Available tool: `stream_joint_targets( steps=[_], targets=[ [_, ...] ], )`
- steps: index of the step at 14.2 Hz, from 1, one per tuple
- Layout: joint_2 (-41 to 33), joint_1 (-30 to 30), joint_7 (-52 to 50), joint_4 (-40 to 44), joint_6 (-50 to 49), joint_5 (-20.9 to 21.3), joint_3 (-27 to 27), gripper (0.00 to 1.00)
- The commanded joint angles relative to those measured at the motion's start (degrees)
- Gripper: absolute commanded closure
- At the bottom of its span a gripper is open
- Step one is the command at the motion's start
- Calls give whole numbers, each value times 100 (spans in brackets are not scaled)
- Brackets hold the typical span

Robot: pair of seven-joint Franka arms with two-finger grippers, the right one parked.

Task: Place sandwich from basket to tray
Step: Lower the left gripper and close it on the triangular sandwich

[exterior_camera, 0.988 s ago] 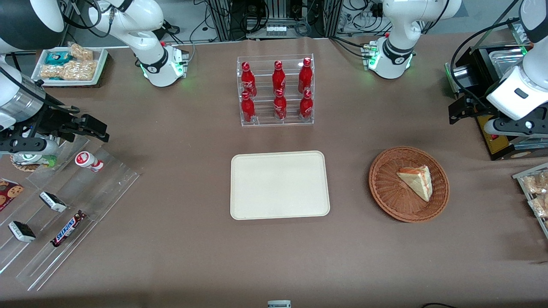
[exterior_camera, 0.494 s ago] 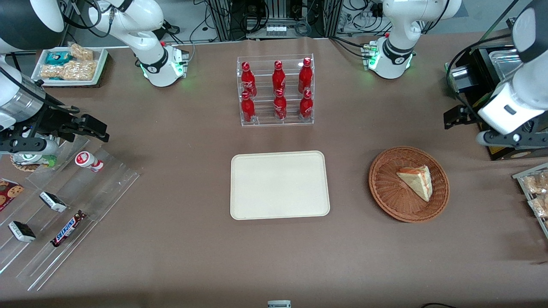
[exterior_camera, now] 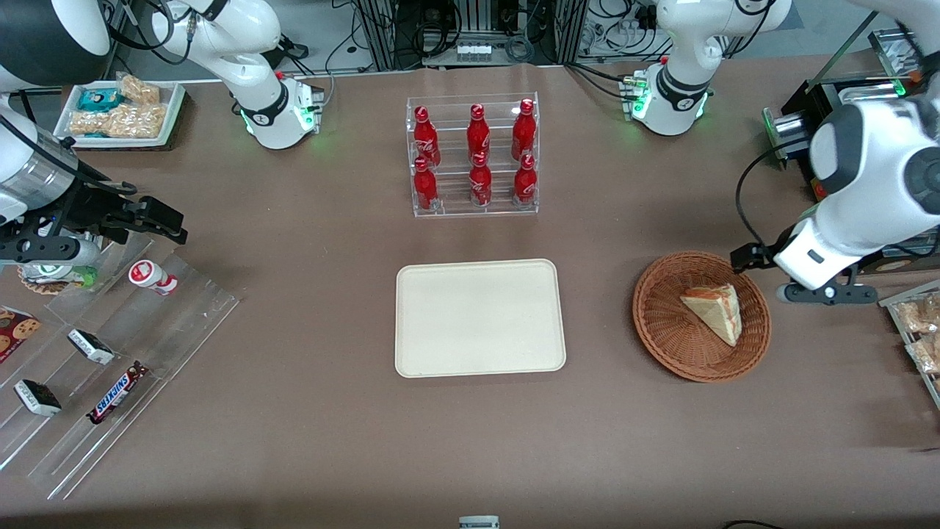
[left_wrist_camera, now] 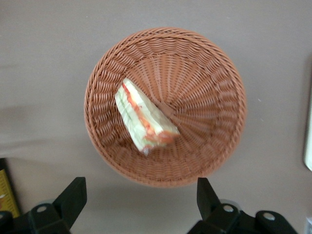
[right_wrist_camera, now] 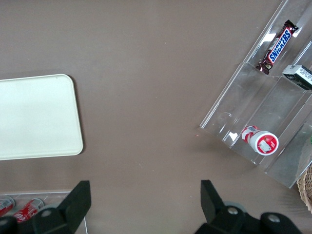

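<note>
front: gripper (exterior_camera: 789,283) at right of frame, just beside basket (exterior_camera: 661,323), above table; sandwich (exterior_camera: 714,312) in basket; tray (exterior_camera: 479,317) at centre, bare | step: approach; next: centre over sandwich, descend | left wrist: jaws wide open, holding nothing; fingers (left_wrist_camera: 73,197) flank basket (left_wrist_camera: 219,102) rim; sandwich (left_wrist_camera: 144,119) filling edge visible | right wrist: tray (right_wrist_camera: 36,117), snack rack, red bottles.

Brown table (exterior_camera: 308,242), cream tray (exterior_camera: 480,317), wicker basket (exterior_camera: 670,327), bottle rack (exterior_camera: 474,156), pincer (left_wrist_camera: 140,204) spread above.
</note>
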Motion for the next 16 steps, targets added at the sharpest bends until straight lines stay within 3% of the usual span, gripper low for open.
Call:
stream_joint_targets(
  steps=[1, 4, 7, 9, 10, 12, 13, 16],
  targets=[
    [-48, 71, -438, -877, 1210, 7, -10, 0],
    [118, 133, -2085, -1398, 2321, 7, 8, 0],
    [540, 133, -4056, -1346, 2629, 7, -1, 0],
    [786, 124, -4630, -1346, 2823, 7, -1, 0],
    [866, 124, -4684, -1337, 2833, 7, -1, 10],
    [866, 124, -4746, -1355, 2833, -1, -10, 66],
    [858, 115, -4773, -1355, 2815, -1, -10, 88],
    [779, 72, -4816, -1180, 2675, -45, -27, 92]
  ],
)
